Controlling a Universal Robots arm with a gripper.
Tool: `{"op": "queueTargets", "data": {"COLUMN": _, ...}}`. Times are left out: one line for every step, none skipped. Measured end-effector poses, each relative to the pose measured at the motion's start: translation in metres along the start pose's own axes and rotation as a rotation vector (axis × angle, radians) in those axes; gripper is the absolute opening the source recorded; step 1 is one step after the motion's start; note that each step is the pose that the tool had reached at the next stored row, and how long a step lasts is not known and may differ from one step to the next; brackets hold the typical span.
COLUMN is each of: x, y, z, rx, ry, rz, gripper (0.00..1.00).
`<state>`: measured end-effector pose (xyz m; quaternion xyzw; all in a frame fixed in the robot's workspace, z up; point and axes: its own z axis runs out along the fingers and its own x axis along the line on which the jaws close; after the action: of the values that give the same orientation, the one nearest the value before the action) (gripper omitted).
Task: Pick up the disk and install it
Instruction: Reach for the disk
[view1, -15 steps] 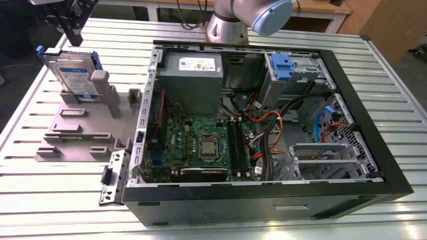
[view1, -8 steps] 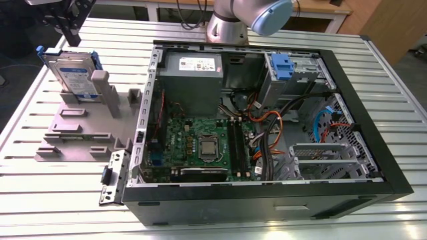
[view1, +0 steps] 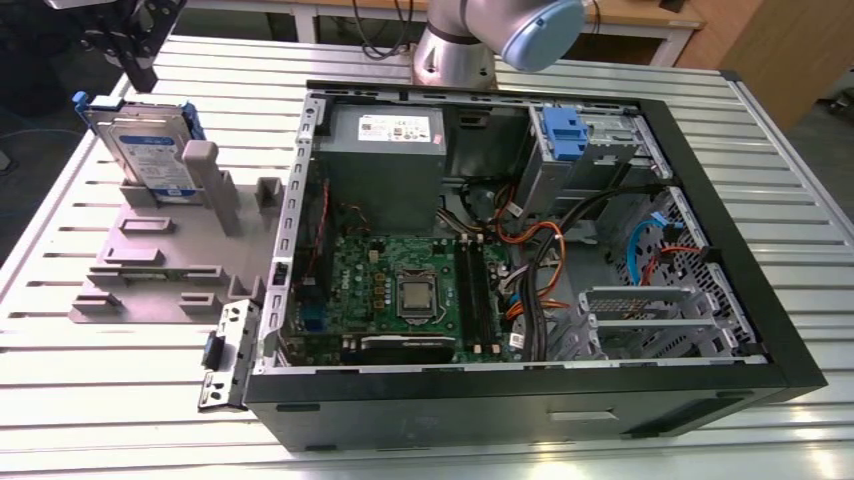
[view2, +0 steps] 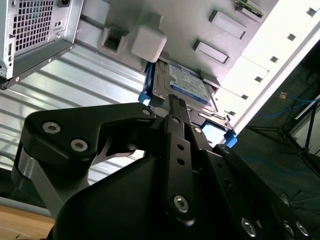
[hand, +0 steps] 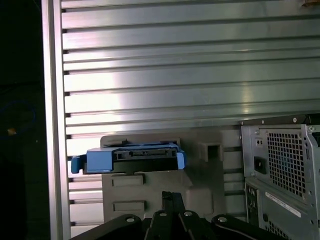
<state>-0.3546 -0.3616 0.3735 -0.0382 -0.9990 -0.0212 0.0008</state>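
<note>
Right, your disk (view1: 144, 150) stands on edge in the grey holder (view1: 160, 265) on the worktop (view1: 94, 400), at the exterior view's left, outside the open computer case (view1: 534, 410). Your tool (view2: 175, 100) hangs near the disk's upper edge, apart from it, pressed together and carrying nothing. This looks like the approach. Spread the tool wide before you descend and line it across the flat faces. Keep clear of the holder's post (view1: 200, 165), and centre the pinch so the disk lifts straight.
</note>
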Motion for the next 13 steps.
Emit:
{"op": "queueTargets", "data": {"x": 0.0013, "y": 0.001, "z": 0.0, "rx": 0.0001, "ry": 0.0001, "rz": 0.0, "gripper": 0.11}}
{"op": "queueTargets", "data": {"x": 0.0028, "y": 0.0023, "z": 0.0002, "rx": 0.0, "ry": 0.0001, "rz": 0.0, "gripper": 0.11}}
{"op": "queueTargets", "data": {"x": 0.005, "y": 0.0035, "z": 0.0002, "rx": 0.0001, "ry": 0.0001, "rz": 0.0, "gripper": 0.11}}
{"op": "queueTargets", "data": {"x": 0.0074, "y": 0.0047, "z": 0.0003, "rx": 0.0001, "ry": 0.0001, "rz": 0.0, "gripper": 0.11}}
{"op": "queueTargets", "data": {"x": 0.0099, "y": 0.0055, "z": 0.0004, "rx": 0.0001, "ry": 0.0001, "rz": 0.0, "gripper": 0.11}}
{"op": "queueTargets", "data": {"x": 0.0126, "y": 0.006, "z": 0.0005, "rx": 0.0001, "ry": 0.0, "rz": 0.0, "gripper": 0.11}}
{"op": "queueTargets", "data": {"x": 0.0156, "y": 0.0064, "z": 0.0006, "rx": 0.0, "ry": 0.0, "rz": 0.0, "gripper": 0.11}}
{"op": "queueTargets", "data": {"x": 0.0184, "y": 0.0068, "z": 0.0007, "rx": 0.0, "ry": 0.0, "rz": 0.0, "gripper": 0.11}}
{"op": "queueTargets", "data": {"x": 0.021, "y": 0.0071, "z": 0.0008, "rx": 0.0001, "ry": 0.0001, "rz": 0.0, "gripper": 0.11}}
{"op": "queueTargets", "data": {"x": 0.0233, "y": 0.0073, "z": 0.0009, "rx": 0.0, "ry": 0.0, "rz": 0.0, "gripper": 0.11}}
{"op": "queueTargets", "data": {"x": 0.0253, "y": 0.0074, "z": 0.0009, "rx": 0.0001, "ry": 0.0003, "rz": 0.0, "gripper": 0.11}}
{"op": "queueTargets", "data": {"x": 0.0266, "y": 0.0075, "z": 0.0009, "rx": 0.0001, "ry": 0.0008, "rz": 0.0, "gripper": 0.11}}
{"op": "queueTargets", "data": {"x": 0.028, "y": 0.0075, "z": 0.001, "rx": 0.0001, "ry": 0.0013, "rz": 0.0, "gripper": 0.11}}
